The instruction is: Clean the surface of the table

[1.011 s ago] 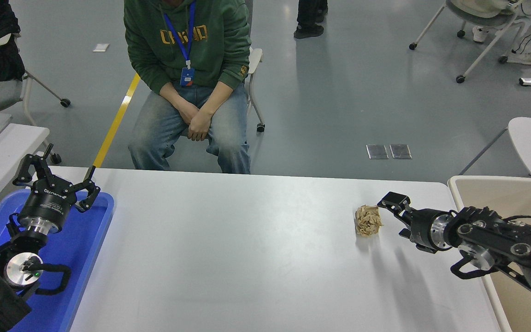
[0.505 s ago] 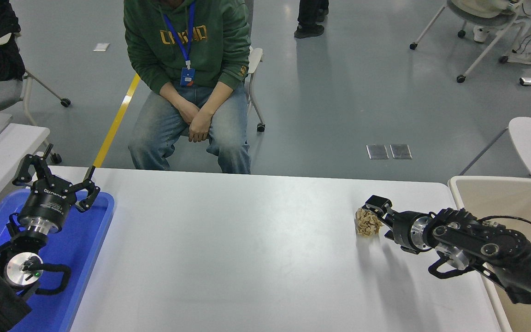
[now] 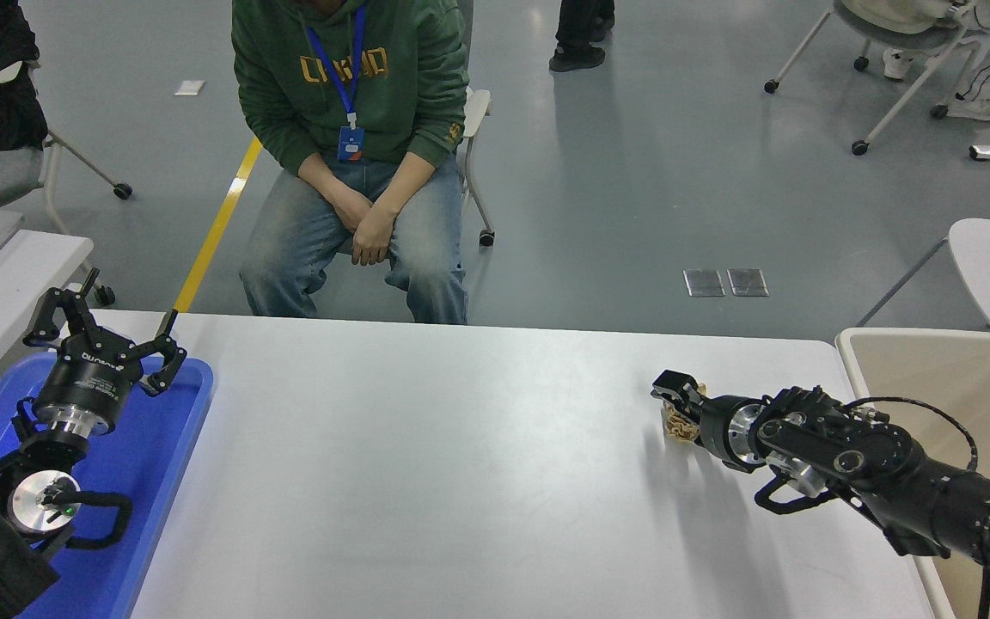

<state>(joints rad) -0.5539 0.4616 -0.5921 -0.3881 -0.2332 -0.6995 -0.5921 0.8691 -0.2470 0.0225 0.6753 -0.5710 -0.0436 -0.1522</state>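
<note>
From the head camera, your right gripper (image 3: 672, 404) has moved further left than a second ago: then it stood just right of the crumpled paper ball (image 3: 677, 424) with a gap between them, half a second ago its tip had reached the ball's upper right side, and now it sits over the ball and covers most of it. Only a small tan patch of the paper shows below and between the black fingers. The fingers lie on either side of the paper, but you cannot tell from here whether they have clamped on it or are only around it. The arm behind it has stretched further in from the right edge and lies low over the table.

The ball itself has hardly shifted; it lies at the same spot on the right part of the table, near the beige bin (image 3: 933, 361).

Your left gripper (image 3: 108, 340) is parked as before at the lower left, above the blue tray (image 3: 177, 430), with its fingers spread apart and nothing between them.

The table surface (image 3: 461, 464) fills the lower middle of the picture: white, smooth and plain, with rounded far corners, carrying soft shadows under the right arm. A person (image 3: 349, 155) sits behind its far edge, hands together, unchanged.
</note>
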